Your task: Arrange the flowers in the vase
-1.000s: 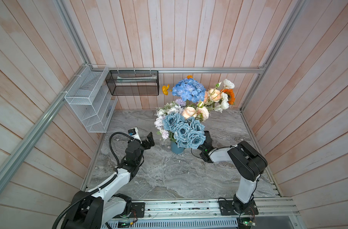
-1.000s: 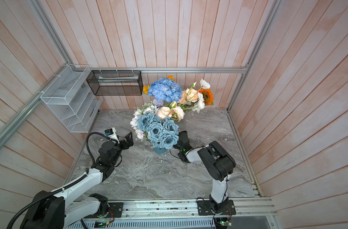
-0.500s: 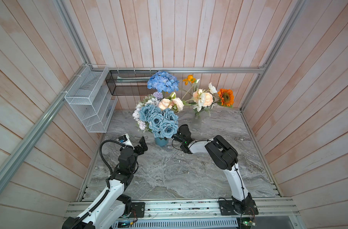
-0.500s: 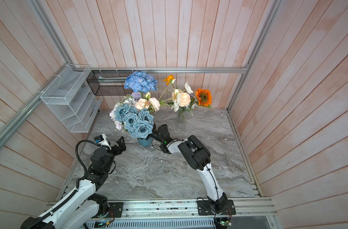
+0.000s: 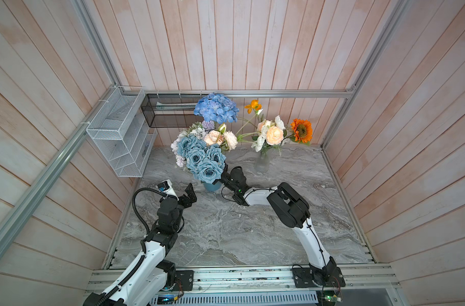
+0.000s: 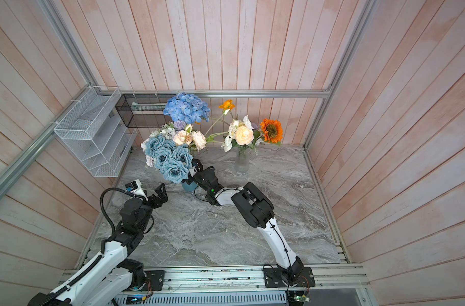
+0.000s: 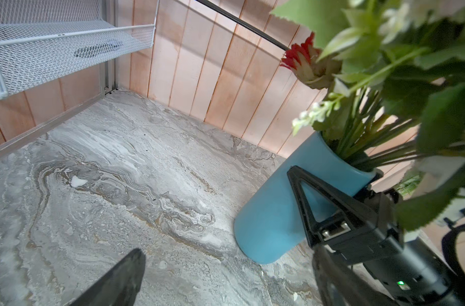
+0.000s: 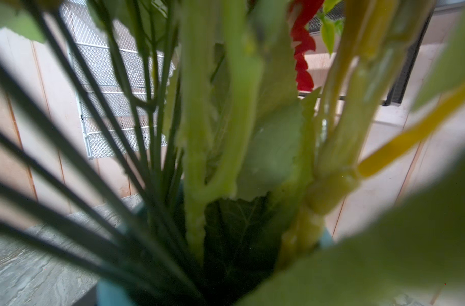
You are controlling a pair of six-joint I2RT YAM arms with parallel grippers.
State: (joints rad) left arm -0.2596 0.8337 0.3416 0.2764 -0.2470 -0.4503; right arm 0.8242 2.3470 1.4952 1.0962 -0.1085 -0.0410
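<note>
Blue vase (image 5: 212,186) of flowers (image 5: 203,161) sits between right jaws.

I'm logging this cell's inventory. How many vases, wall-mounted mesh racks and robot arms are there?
Vases: 2, blue vase and clear glass vase
Mesh racks: 2, white rack and black basket
Robot arms: 2, left arm and right arm
Total: 6

Blue vase (image 5: 211,186) with flowers (image 5: 203,161) shifted left; left tool (image 5: 191,193) withdrew.

One blue vase (image 5: 211,186), one glass vase (image 5: 262,164), two racks (image 5: 114,137) (image 5: 167,114), two arms (image 5: 170,212) (image 5: 289,209)
</note>
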